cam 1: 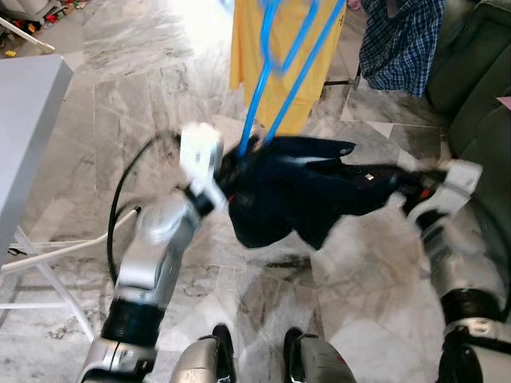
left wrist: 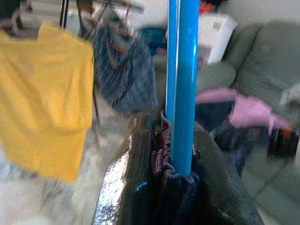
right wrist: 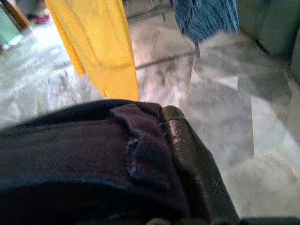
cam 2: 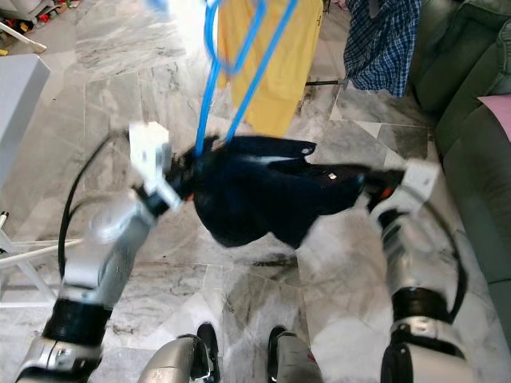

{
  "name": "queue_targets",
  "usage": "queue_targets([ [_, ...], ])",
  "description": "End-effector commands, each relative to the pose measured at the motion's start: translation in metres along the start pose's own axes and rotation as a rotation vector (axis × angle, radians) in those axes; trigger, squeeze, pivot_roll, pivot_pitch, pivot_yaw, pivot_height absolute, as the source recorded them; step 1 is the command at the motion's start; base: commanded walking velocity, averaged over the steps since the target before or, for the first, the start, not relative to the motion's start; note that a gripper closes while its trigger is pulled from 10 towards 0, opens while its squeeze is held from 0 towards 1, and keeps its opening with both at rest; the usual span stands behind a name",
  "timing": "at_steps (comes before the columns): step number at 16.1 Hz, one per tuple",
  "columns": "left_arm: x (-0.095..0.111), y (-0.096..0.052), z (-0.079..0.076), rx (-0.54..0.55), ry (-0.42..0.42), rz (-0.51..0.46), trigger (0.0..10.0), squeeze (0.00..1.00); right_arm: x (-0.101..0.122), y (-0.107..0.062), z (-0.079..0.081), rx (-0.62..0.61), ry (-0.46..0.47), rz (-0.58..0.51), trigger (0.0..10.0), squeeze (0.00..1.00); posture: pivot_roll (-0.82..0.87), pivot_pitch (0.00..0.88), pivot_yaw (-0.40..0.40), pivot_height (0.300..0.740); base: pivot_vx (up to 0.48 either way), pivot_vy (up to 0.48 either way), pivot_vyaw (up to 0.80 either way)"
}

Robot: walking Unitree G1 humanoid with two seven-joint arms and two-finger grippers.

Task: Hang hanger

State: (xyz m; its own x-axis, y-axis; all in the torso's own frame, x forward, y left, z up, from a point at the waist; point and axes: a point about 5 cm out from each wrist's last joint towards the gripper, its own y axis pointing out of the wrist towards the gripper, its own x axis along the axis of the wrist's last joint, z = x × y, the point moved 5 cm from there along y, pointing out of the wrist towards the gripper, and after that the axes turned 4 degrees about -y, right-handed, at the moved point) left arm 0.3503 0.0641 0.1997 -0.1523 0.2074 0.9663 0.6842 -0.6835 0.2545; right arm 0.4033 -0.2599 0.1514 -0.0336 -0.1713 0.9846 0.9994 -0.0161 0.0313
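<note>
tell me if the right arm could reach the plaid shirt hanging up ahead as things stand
Probably not yet. The right claw is shut on the dark garment stretched across to the left claw, and the plaid shirt hangs further ahead.

Far ahead I see a yellow garment and a plaid shirt hanging in my way; grey table left, green sofa right, marble floor open far left.

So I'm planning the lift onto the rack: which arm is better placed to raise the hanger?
Probably the left. The left gripper sits at the base of the blue hanger, fingers around its bars; the right gripper only holds the dark garment's far end.
</note>
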Motion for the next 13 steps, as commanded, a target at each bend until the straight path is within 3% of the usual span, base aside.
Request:
queue_targets([
  [1, -0.007, -0.012, 0.005, 0.011, 0.035, 0.005, 0.0, 0.0, 0.016, 0.0, -0.011, -0.046, 0.022, -0.026, 0.0, 0.0, -0.09, 0.28, 0.028, 0.74, 0.0, 0.0, 0.0],
  [5, -0.054, -0.036, -0.005, -0.051, 0.014, 0.114, 0.0, 0.0, 0.032, 0.015, 0.018, -0.012, 0.012, 0.012, 0.0, 0.0, -0.11, 0.288, 0.022, 0.74, 0.0, 0.0, 0.0],
  [8, -0.064, -0.048, -0.017, -0.127, 0.025, 0.12, 0.0, 0.0, 0.013, 0.022, 0.027, -0.021, 0.004, 0.119, 0.0, 0.0, -0.11, 0.292, 0.02, 0.74, 0.0, 0.0, 0.0],
  [10, -0.065, -0.048, -0.021, -0.147, 0.003, 0.112, 0.0, 0.0, -0.003, 0.024, 0.026, -0.053, 0.061, 0.177, 0.0, 0.0, -0.12, 0.29, 0.02, 0.74, 0.0, 0.0, 0.0],
  [13, -0.069, -0.056, -0.031, -0.233, -0.051, 0.123, 0.0, 0.0, -0.022, 0.021, 0.003, -0.198, 0.179, 0.259, 0.0, 0.0, -0.12, 0.29, 0.019, 0.74, 0.0, 0.0, 0.0],
])
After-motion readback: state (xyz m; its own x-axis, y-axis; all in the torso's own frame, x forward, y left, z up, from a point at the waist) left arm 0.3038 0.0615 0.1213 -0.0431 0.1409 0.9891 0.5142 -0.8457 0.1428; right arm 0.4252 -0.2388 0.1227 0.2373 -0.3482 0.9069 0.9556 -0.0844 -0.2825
